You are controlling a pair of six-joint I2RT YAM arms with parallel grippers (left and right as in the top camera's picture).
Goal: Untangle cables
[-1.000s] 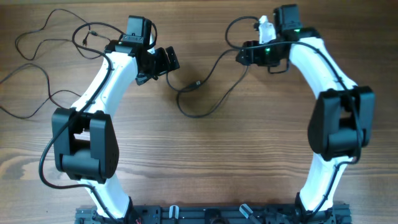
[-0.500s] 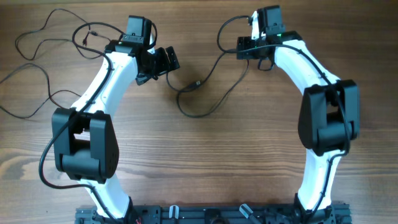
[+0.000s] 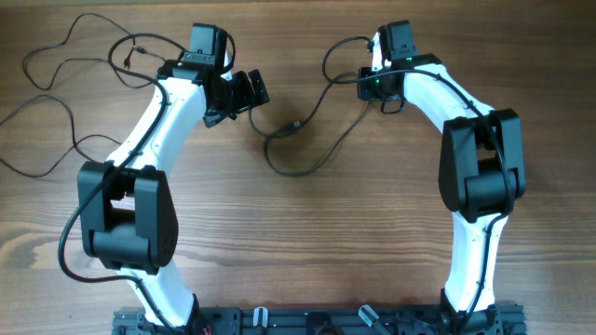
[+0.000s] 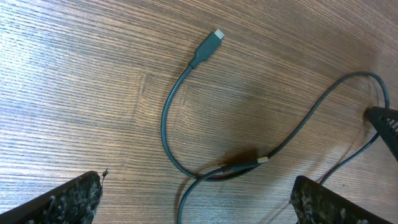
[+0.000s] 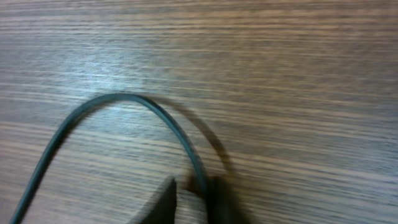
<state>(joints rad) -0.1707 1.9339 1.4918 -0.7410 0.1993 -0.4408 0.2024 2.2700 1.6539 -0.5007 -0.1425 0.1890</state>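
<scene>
Left arm (image 3: 158,130): base at near edge, black elbow block left of centre, white forearm reaching far, bending right at wrist. Left pincer (image 3: 246,91): points right, low over table (image 3: 298,233), fingers (image 4: 68,199) spread wide, nothing between them. Right arm (image 3: 480,177): base at near edge, elbow block on right, forearm angling far and left. Right pincer (image 3: 376,48): at far side, aimed down at table, fingers (image 5: 165,198) nearly together, closing on cable (image 5: 124,99).

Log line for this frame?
left gripper: open, near loose silver-tipped black plug | right gripper: closing on thin black cable
</scene>
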